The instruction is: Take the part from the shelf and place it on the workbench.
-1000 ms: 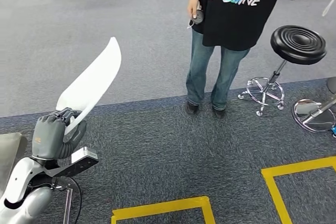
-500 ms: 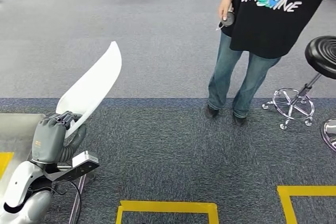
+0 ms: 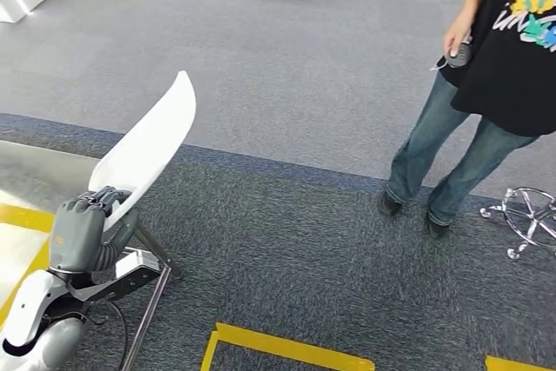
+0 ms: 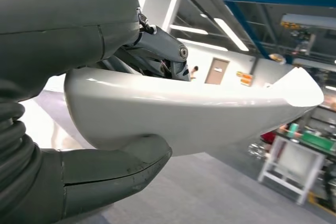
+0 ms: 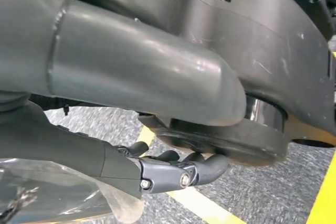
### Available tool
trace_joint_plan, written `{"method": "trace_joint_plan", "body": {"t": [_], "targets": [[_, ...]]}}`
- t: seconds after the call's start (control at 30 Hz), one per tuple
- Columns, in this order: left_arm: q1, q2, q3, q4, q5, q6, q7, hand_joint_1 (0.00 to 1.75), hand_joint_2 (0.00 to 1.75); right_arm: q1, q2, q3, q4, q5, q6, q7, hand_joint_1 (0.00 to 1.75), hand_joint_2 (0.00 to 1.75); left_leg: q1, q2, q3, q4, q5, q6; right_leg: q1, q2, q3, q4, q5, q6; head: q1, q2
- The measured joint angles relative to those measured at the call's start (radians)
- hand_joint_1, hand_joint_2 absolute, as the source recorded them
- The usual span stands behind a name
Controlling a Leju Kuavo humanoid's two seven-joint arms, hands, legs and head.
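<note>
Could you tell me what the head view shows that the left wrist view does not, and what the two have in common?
Head view alone: a person in jeans standing on the grey carpet, holding a small dark device, yellow floor tape, a chrome stool base, and the steel table edge by the robot's left arm.

Left wrist view alone: ceiling lights, a distant door and a blurred white bench.

Both: the left hand gripping the long curved white part near its wide end.

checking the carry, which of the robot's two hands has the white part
The left hand: it grips the long white part at its lower end. The right hand hangs over the floor, holding nothing.
</note>
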Motion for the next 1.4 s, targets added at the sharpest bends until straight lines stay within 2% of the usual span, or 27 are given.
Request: {"method": "trace_joint_plan", "body": {"t": [0.07, 0.13, 0.2, 0.23, 0.27, 0.3, 0.37, 0.43, 0.47, 0.5, 0.57, 0.63, 0.67, 0.73, 0.8, 0.87, 0.9, 0.93, 0.97, 1.03, 1.07, 1.1, 1.17, 1.23, 1.3, 1.37, 1.4], "targets": [[0.001, 0.000, 0.002, 0.000, 0.000, 0.000, 0.000, 1.75, 1.75, -0.001, 0.001, 0.000, 0.000, 0.000, 0.000, 0.001, 0.00, 0.00, 0.003, -0.028, -0.003, 0.011, -0.006, -0.011, -0.011, 0.046, 0.057, -0.125, 0.054, 0.007, 0.000, 0.000], [0.001, 0.000, 0.004, 0.000, 0.000, 0.000, 0.000, 1.75, 1.75, -0.001, 0.002, 0.000, -0.001, 0.000, 0.000, 0.001, 0.00, 0.00, 0.004, -0.053, -0.013, 0.020, -0.005, -0.023, -0.016, 0.077, 0.084, -0.175, 0.059, 0.002, 0.001, 0.000], [0.004, 0.000, 0.004, 0.000, 0.000, 0.001, 0.000, 1.75, 1.75, -0.002, 0.002, 0.000, -0.001, 0.000, 0.000, -0.001, 0.00, 0.00, 0.007, -0.075, -0.020, 0.021, -0.001, -0.033, -0.014, 0.059, 0.089, -0.180, 0.060, -0.012, 0.002, 0.000], [0.005, 0.001, 0.005, 0.000, -0.001, 0.001, 0.000, 1.75, 1.75, -0.003, 0.002, 0.000, -0.001, 0.000, 0.000, -0.001, 0.00, 0.00, 0.007, -0.069, -0.023, 0.026, -0.004, -0.037, -0.014, 0.047, 0.092, -0.182, 0.061, -0.019, 0.001, 0.000], [0.004, 0.001, 0.005, 0.000, -0.001, 0.001, 0.000, 1.75, 1.75, -0.003, 0.002, 0.000, -0.001, 0.000, 0.000, -0.001, 0.00, 0.00, 0.006, -0.051, -0.032, 0.046, -0.017, -0.041, -0.015, 0.035, 0.096, -0.184, 0.061, -0.025, -0.001, 0.000], [0.003, 0.001, 0.005, 0.000, -0.001, 0.002, 0.000, 1.75, 1.75, -0.002, 0.003, 0.000, -0.001, 0.000, 0.000, 0.000, 0.00, 0.00, 0.005, -0.023, -0.051, 0.088, -0.039, -0.044, -0.015, 0.021, 0.099, -0.186, 0.061, -0.031, -0.004, 0.000], [0.002, -0.001, 0.005, 0.000, -0.002, 0.002, 0.000, 1.75, 1.75, 0.001, 0.003, 0.000, -0.001, 0.000, 0.000, 0.000, 0.00, 0.00, 0.004, 0.028, -0.113, 0.219, -0.098, -0.049, -0.009, -0.006, 0.102, -0.187, 0.056, -0.040, -0.008, 0.000], [0.005, -0.003, 0.005, 0.000, -0.002, 0.002, 0.000, 1.75, 1.75, 0.003, 0.003, 0.000, 0.000, 0.000, 0.000, 0.001, 0.00, 0.00, 0.007, 0.041, -0.157, 0.306, -0.120, -0.049, -0.005, -0.033, 0.104, -0.187, 0.052, -0.044, -0.008, 0.000], [0.006, -0.004, 0.005, 0.000, -0.002, 0.002, 0.000, 1.75, 1.75, 0.003, 0.003, 0.000, 0.001, 0.000, 0.000, 0.001, 0.00, 0.00, 0.007, 0.042, -0.153, 0.297, -0.104, -0.047, -0.003, -0.046, 0.106, -0.187, 0.050, -0.045, -0.008, 0.000], [0.007, -0.004, 0.005, 0.000, -0.002, 0.003, 0.000, 1.75, 1.75, 0.004, 0.003, 0.000, 0.001, 0.000, 0.000, 0.000, 0.00, 0.00, 0.006, 0.048, -0.128, 0.248, -0.072, -0.044, -0.001, -0.059, 0.110, -0.187, 0.046, -0.045, -0.008, 0.000], [0.006, -0.005, 0.006, -0.001, -0.002, 0.004, 0.000, 1.75, 1.75, 0.004, 0.003, 0.000, 0.002, 0.000, 0.000, 0.000, 0.00, 0.00, -0.004, 0.088, -0.060, 0.113, -0.015, -0.033, 0.004, -0.081, 0.119, -0.186, 0.038, -0.042, -0.008, 0.000], [0.005, -0.006, 0.007, -0.002, -0.003, 0.008, 0.000, 1.75, 1.75, 0.006, 0.003, 0.000, 0.002, -0.001, 0.000, -0.004, 0.00, 0.00, -0.017, 0.123, -0.024, 0.039, -0.006, -0.021, 0.009, -0.101, 0.123, -0.187, 0.031, -0.034, -0.007, 0.000], [0.006, -0.007, 0.007, -0.002, -0.004, 0.010, 0.000, 1.75, 1.75, 0.008, 0.003, 0.000, 0.003, -0.001, 0.000, -0.006, 0.00, 0.00, -0.022, 0.122, -0.022, 0.032, -0.011, -0.018, 0.011, -0.112, 0.125, -0.188, 0.029, -0.030, -0.007, 0.000], [0.009, -0.008, 0.008, -0.004, -0.006, 0.013, 0.000, 1.75, 1.75, 0.009, 0.002, -0.001, 0.003, -0.002, 0.000, -0.010, 0.00, 0.00, -0.019, 0.098, -0.017, 0.020, -0.010, -0.010, 0.011, -0.125, 0.133, -0.191, 0.021, -0.020, -0.006, 0.000], [0.008, -0.010, 0.009, -0.006, -0.008, 0.017, 0.000, 1.75, 1.75, 0.007, 0.000, -0.001, 0.004, -0.003, 0.000, -0.014, 0.00, 0.00, -0.011, 0.076, -0.006, 0.007, -0.006, 0.000, 0.009, -0.084, 0.115, -0.146, -0.009, -0.011, -0.001, 0.000], [0.006, -0.014, 0.009, -0.008, -0.009, 0.019, -0.002, 1.75, 1.75, 0.003, 0.000, 0.000, 0.004, -0.003, 0.000, -0.020, 0.00, 0.00, -0.006, 0.055, -0.002, 0.004, -0.005, 0.007, 0.006, -0.027, 0.049, -0.023, -0.063, -0.006, 0.006, 0.000], [0.006, -0.016, 0.008, -0.008, -0.009, 0.018, -0.002, 1.75, 1.75, 0.001, 0.000, 0.000, 0.004, -0.003, 0.000, -0.021, 0.00, 0.00, -0.006, 0.043, -0.002, 0.004, -0.005, 0.009, 0.005, -0.016, 0.011, 0.042, -0.084, -0.004, 0.008, 0.000], [0.007, -0.019, 0.008, -0.008, -0.010, 0.017, -0.003, 1.75, 1.75, 0.000, 0.000, 0.000, 0.004, -0.003, 0.000, -0.022, 0.00, 0.00, -0.006, 0.029, -0.002, 0.004, -0.006, 0.010, 0.004, -0.011, -0.017, 0.083, -0.088, -0.002, 0.008, 0.000], [0.008, -0.021, 0.007, -0.008, -0.010, 0.015, -0.004, 1.75, 1.75, -0.002, 0.000, 0.000, 0.004, -0.003, 0.000, -0.022, 0.00, 0.00, -0.005, 0.015, -0.001, 0.004, -0.006, 0.009, 0.003, -0.009, -0.028, 0.088, -0.072, 0.000, 0.008, 0.000], [0.009, -0.024, 0.006, -0.008, -0.010, 0.014, -0.004, 1.75, 1.75, -0.005, 0.000, 0.000, 0.004, -0.003, 0.000, -0.020, 0.00, 0.00, -0.002, -0.014, 0.004, 0.006, -0.009, 0.005, -0.003, 0.007, 0.007, -0.013, 0.008, 0.004, 0.008, 0.000], [0.009, -0.025, 0.007, -0.008, -0.010, 0.014, -0.004, 1.75, 1.75, -0.005, 0.000, 0.000, 0.004, -0.004, 0.000, -0.019, 0.00, 0.00, -0.003, -0.027, 0.003, 0.009, -0.011, 0.001, -0.009, 0.033, 0.034, -0.079, 0.041, 0.007, 0.008, 0.000], [0.008, -0.025, 0.007, -0.008, -0.010, 0.014, -0.004, 1.75, 1.75, -0.005, 0.000, 0.000, 0.004, -0.004, 0.000, -0.019, 0.00, 0.00, -0.003, -0.040, 0.000, 0.014, -0.012, -0.004, -0.014, 0.057, 0.060, -0.135, 0.060, 0.007, 0.007, 0.000], [0.010, -0.026, 0.008, -0.008, -0.010, 0.015, -0.004, 1.75, 1.75, -0.005, 0.000, 0.001, 0.004, -0.004, 0.000, -0.020, 0.00, 0.00, -0.002, -0.064, -0.010, 0.019, -0.010, -0.016, -0.018, 0.081, 0.082, -0.179, 0.061, 0.000, 0.006, 0.000], [0.015, -0.026, 0.009, -0.008, -0.011, 0.016, -0.004, 1.75, 1.75, -0.006, 0.001, 0.000, 0.004, -0.004, 0.001, -0.021, 0.00, 0.00, 0.001, -0.079, -0.017, 0.020, -0.007, -0.026, -0.017, 0.059, 0.088, -0.185, 0.062, -0.012, 0.006, 0.000], [0.017, -0.025, 0.009, -0.008, -0.011, 0.015, -0.004, 1.75, 1.75, -0.006, 0.002, 0.000, 0.004, -0.005, 0.001, -0.021, 0.00, 0.00, -0.001, -0.038, -0.034, 0.056, -0.029, -0.034, -0.018, 0.033, 0.095, -0.190, 0.062, -0.025, 0.001, 0.000], [0.016, -0.025, 0.009, -0.008, -0.011, 0.015, -0.004, 1.75, 1.75, -0.003, 0.002, 0.000, 0.004, -0.005, 0.000, -0.021, 0.00, 0.00, -0.002, 0.021, -0.087, 0.168, -0.084, -0.042, -0.016, 0.003, 0.101, -0.192, 0.058, -0.035, -0.003, 0.000], [0.017, -0.026, 0.009, -0.008, -0.011, 0.015, -0.004, 1.75, 1.75, -0.001, 0.002, 0.000, 0.004, -0.005, 0.000, -0.021, 0.00, 0.00, 0.000, 0.034, -0.121, 0.236, -0.110, -0.045, -0.014, -0.012, 0.102, -0.192, 0.055, -0.038, -0.003, 0.000]]}}
